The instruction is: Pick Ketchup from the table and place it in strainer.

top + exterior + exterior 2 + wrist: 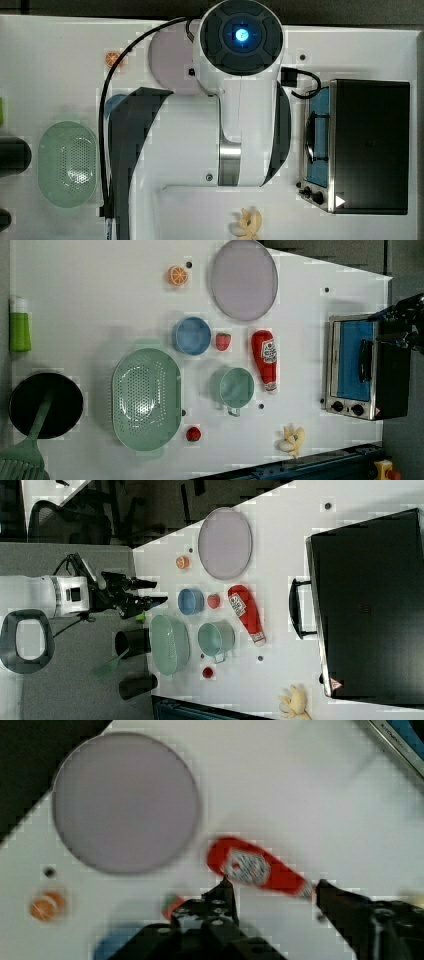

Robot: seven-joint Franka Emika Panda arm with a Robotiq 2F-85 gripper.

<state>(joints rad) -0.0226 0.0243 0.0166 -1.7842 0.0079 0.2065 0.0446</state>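
We saw the gripper (272, 887) with its jaws apart and nothing between them, hanging well above the desk (90, 300). In the wrist view the Ketchup (257, 871) lay flat just beyond the fingertips (226, 887), its long axis running roughly across the gap between them, so we judged a descent and perhaps a wrist turn were needed. In the left view the Ketchup (265, 359) lay between the teal bowl (236, 387) and the toaster oven (357, 367), cap toward the left view's bottom, the strainer (146, 399) well apart beyond the bowl. We counted 1 Ketchup, 1 strainer, 2 bowls, 2 strawberries, 1 plate.
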